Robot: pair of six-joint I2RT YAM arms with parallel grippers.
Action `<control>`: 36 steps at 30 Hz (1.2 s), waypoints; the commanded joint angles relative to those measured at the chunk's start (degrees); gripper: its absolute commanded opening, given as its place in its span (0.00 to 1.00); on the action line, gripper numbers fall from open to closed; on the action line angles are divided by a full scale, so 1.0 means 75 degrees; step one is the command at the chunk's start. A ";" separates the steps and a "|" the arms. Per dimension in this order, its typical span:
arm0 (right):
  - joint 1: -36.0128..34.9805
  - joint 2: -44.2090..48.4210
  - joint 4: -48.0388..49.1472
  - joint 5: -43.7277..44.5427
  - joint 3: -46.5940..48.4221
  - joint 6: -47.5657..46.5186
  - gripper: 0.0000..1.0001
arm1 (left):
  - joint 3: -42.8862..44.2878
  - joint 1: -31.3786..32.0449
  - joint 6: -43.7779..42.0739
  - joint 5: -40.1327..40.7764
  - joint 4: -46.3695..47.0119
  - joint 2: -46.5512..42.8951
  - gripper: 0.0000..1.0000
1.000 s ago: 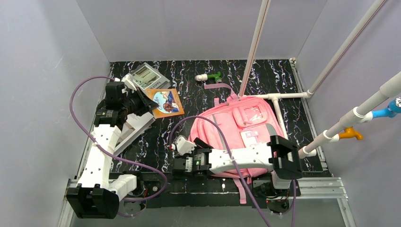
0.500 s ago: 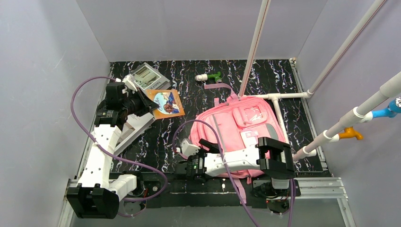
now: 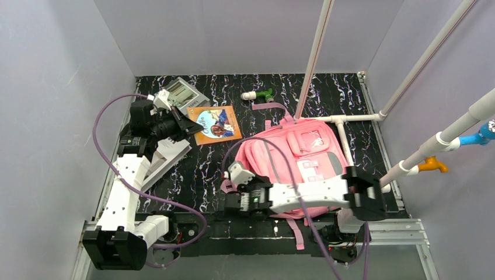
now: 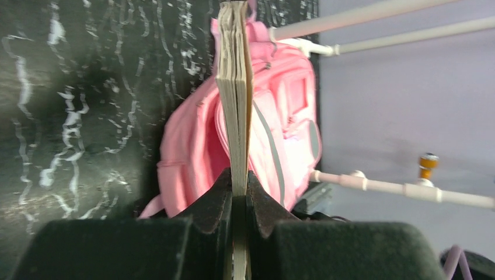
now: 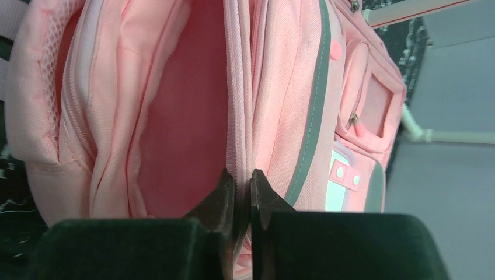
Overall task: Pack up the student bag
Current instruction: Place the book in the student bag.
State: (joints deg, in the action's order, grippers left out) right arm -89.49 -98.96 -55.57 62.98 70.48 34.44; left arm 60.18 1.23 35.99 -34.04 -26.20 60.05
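Note:
The student bag (image 3: 306,153), a pink backpack, lies at the right of the mat with its main compartment agape. My right gripper (image 3: 234,178) is at the bag's near-left corner, shut on the zipper edge of the opening (image 5: 240,116); in the right wrist view the right gripper (image 5: 242,178) pinches that rim, with the pink lining to the left of the bag's (image 5: 286,87) grey stripe. My left gripper (image 3: 185,125) is shut on an orange picture book (image 3: 217,123) left of the bag. The left wrist view shows the book (image 4: 235,87) edge-on between the left gripper (image 4: 239,182) jaws, the bag (image 4: 192,140) behind.
A thick grey book lies at the back left. A green and white item (image 3: 260,94) sits at the back middle. A flat white booklet (image 3: 166,158) lies under the left arm. A white pipe frame (image 3: 345,125) crosses beside the bag.
My right gripper has gone from open to shut on the bag's zipper edge, and the compartment gapes wider. The left gripper has carried the book to the right, toward the bag.

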 commanded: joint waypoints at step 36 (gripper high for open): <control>0.3553 0.5263 0.4898 -0.2552 -0.1484 -0.0143 0.01 | -0.2479 0.1205 0.2802 -0.2073 0.2488 -0.0246 0.00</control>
State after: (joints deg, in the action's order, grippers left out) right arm -63.96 -62.89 -30.68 37.26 58.28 31.16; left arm 44.31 5.56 50.26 -47.79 -16.14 58.08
